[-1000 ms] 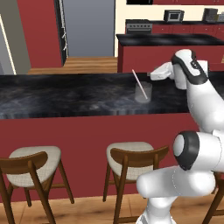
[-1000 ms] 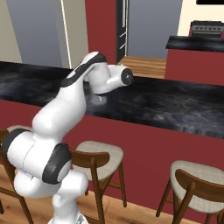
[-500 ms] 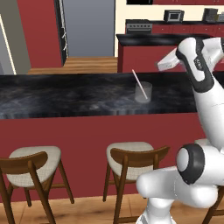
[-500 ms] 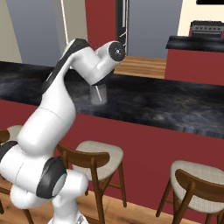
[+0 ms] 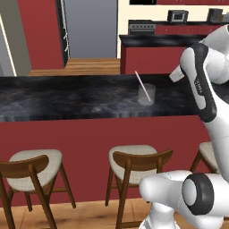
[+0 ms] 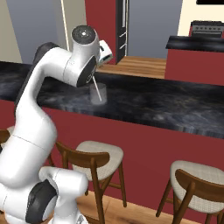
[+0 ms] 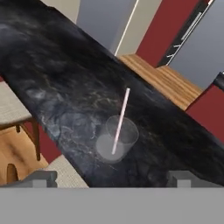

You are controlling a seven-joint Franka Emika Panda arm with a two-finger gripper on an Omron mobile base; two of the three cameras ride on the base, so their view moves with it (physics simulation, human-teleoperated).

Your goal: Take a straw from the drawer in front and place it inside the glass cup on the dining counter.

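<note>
The glass cup (image 5: 146, 94) stands on the black marbled dining counter (image 5: 67, 98), and the thin whitish-pink straw (image 5: 142, 85) leans inside it, sticking out up and to the left. In the hand view the cup (image 7: 117, 139) and the straw (image 7: 120, 121) lie just ahead of my gripper (image 7: 111, 178). Its two fingertips are wide apart and hold nothing, so it is open. In the left base view the gripper (image 5: 174, 76) hangs to the right of the cup and above the counter, apart from it. The cup (image 6: 97, 92) also shows beside the arm. The drawer is out of view.
Wooden stools with cream seats (image 5: 134, 162) (image 5: 30, 164) (image 6: 98, 154) stand against the counter's red base. A second black counter with a stove (image 5: 152, 40) lies behind, across a wooden floor. A red wall and a grey door are further back.
My hand has lifted up and drawn back to the right, away from the glass cup. The straw has stayed leaning in the cup. The fingers have stayed open.
</note>
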